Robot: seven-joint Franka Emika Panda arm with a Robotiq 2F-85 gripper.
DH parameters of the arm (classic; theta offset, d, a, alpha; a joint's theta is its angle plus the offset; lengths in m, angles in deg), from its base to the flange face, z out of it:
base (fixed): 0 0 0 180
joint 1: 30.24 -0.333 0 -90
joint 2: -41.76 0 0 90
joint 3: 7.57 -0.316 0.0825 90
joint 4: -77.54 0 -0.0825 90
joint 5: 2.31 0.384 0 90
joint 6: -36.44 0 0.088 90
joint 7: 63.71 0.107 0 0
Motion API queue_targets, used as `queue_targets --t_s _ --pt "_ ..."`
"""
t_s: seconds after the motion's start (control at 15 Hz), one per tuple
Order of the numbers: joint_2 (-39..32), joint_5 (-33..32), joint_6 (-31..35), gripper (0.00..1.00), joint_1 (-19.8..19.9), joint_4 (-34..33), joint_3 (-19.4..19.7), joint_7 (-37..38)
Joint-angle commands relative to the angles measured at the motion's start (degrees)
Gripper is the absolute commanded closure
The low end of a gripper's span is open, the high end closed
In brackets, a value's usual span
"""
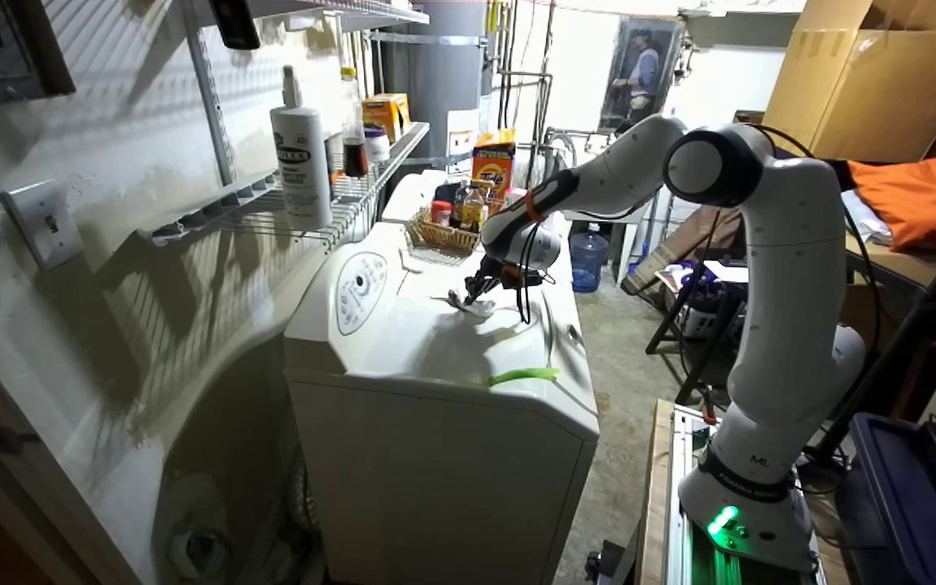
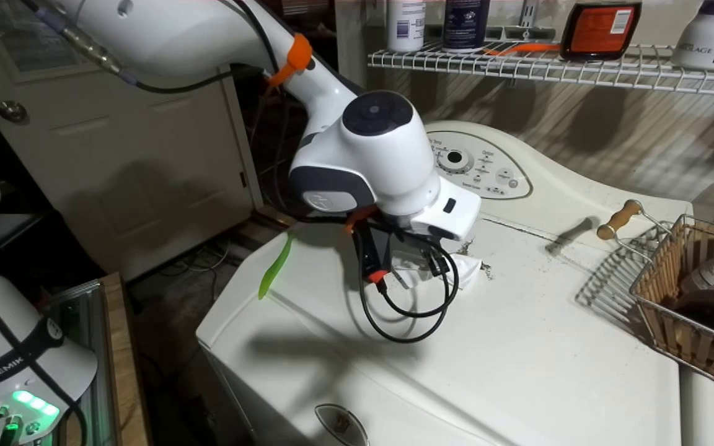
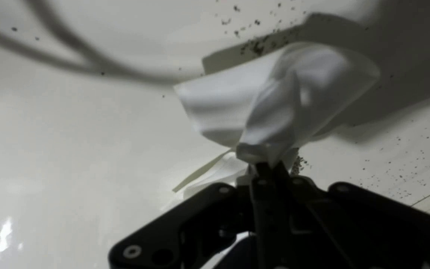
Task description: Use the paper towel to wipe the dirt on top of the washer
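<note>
Your paper towel point(image 3: 267, 101) is bunched in the tips of the gripper point(image 3: 272, 169), its loose folds fanning out ahead of the fingers, low over the top of the washer point(image 2: 549, 347); whether it presses on the surface you cannot tell. Dark dirt point(image 3: 258, 46) lies scattered just past the towel, partly in its shadow, with more beside the fingertips. Your arm point(image 1: 793, 268) stands apart from the washer, bends at a high elbow and reaches across the top, the wrist low and the gripper angled down. Past the gripper sits the control panel point(image 2: 487, 164) and, higher up, the wire shelf point(image 2: 549, 71). To one side of the gripper a wide stretch of white top runs to the wire basket point(image 2: 661, 321); on the opposite side a green strip point(image 2: 275, 266) lies at the washer's edge. A black cable loop point(image 2: 405, 341) hangs beside the gripper. Its two fingers are nearly together, clamped on the towel's pinched middle.
</note>
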Motion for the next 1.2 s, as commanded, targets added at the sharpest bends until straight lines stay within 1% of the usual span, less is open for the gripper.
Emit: queue_targets --t_s 0.0,0.13,0.2,0.27,0.33,0.6,0.73,0.8,0.93,1.07,1.13 --pt "4.65 -0.82 0.12 0.99 0.15 2.17 0.7 -0.87" --pt "6.35 -3.25 -0.08 0.99 -0.47 2.31 1.92 -1.54" --pt "6.78 -5.71 -0.29 0.99 -1.24 2.11 3.28 -1.02" --pt "6.93 -9.62 -0.19 0.99 -4.14 1.91 7.36 0.17" --pt "6.53 -14.57 0.31 0.99 -5.88 1.28 10.53 1.7" --pt "4.53 -32.46 -0.76 0.99 -12.08 -1.96 21.38 6.86" --pt "3.53 -38.49 -0.73 0.99 -13.68 -3.24 23.17 5.98" --pt "5.19 -33.84 -0.08 0.96 -11.14 -0.81 20.81 5.27" --pt "4.71 -36.65 -0.09 0.96 -12.24 -1.48 21.82 5.39" --pt "4.48 -37.09 -0.1 0.96 -12.62 -1.69 21.88 5.4" --pt "4.45 -37.14 -0.1 0.99 -12.67 -1.72 21.91 5.41"
